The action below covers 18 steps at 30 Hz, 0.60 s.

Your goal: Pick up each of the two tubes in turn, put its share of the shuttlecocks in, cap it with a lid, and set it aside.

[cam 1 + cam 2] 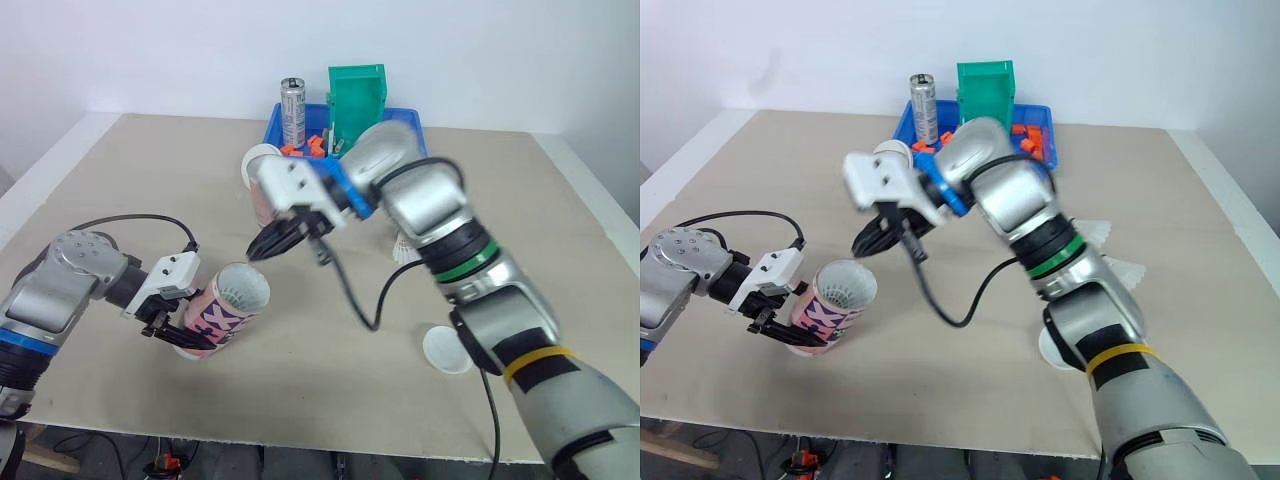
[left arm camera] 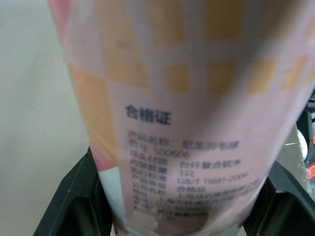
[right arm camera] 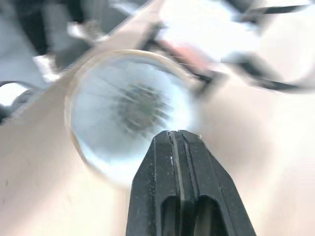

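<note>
Tube [image 1: 226, 308] clamped in left jaws, shuttlecock [image 3: 132, 105] inside, right jaws closed near mouth

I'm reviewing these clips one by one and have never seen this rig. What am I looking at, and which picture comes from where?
It is a two-armed humanoid robot. Two pictures come from its head, looking down on a table; two come from cameras on its wrists. The left hand grips a pink tube, tilted, mouth open. The right hand, fingers shut, hovers at that mouth; a shuttlecock sits inside. On the table lie a white lid, loose shuttlecocks and a blue tray.
</note>
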Each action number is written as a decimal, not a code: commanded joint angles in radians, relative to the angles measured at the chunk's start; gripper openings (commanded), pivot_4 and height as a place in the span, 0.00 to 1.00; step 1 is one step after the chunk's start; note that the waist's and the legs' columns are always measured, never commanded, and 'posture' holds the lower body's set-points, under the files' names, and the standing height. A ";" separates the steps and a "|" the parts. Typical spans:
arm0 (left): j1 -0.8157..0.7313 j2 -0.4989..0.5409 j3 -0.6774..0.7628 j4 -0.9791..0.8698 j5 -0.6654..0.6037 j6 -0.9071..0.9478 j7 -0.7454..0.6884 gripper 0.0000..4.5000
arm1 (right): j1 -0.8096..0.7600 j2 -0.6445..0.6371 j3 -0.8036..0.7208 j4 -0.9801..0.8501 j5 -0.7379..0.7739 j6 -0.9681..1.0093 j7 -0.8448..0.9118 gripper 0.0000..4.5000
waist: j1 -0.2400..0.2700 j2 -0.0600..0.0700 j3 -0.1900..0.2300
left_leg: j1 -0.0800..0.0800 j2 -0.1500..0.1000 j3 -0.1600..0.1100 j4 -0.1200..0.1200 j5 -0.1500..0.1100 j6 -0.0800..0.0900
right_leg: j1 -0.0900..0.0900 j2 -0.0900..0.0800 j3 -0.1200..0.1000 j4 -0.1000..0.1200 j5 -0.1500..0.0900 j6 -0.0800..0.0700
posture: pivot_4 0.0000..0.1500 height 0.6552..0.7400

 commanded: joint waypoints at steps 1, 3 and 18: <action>-0.019 -0.022 0.014 -0.017 -0.002 -0.009 0.009 0.65 | -0.004 -0.061 -0.070 -0.078 0.055 0.021 0.038 0.01 | 0.000 0.001 0.000 | 0.000 0.000 0.000 -0.001 0.000 0.000 | -0.001 0.000 0.000 0.000 0.000 0.000 | 1.00 0.95; -0.042 -0.050 0.031 -0.015 -0.022 -0.014 0.022 0.65 | 0.034 -0.135 -0.108 -0.136 0.068 0.027 0.036 0.01 | 0.003 0.001 0.001 | -0.001 0.000 -0.001 -0.001 0.000 0.000 | -0.002 0.001 0.000 0.000 0.001 0.001 | 1.00 0.95; -0.120 -0.321 0.117 -0.023 -0.196 0.026 0.155 0.65 | 0.514 -0.714 -0.337 -0.462 0.105 0.001 0.058 0.63 | -0.007 -0.001 0.002 | -0.008 0.000 0.001 0.000 -0.001 0.000 | -0.009 0.001 0.003 -0.001 0.001 0.005 | 1.00 0.95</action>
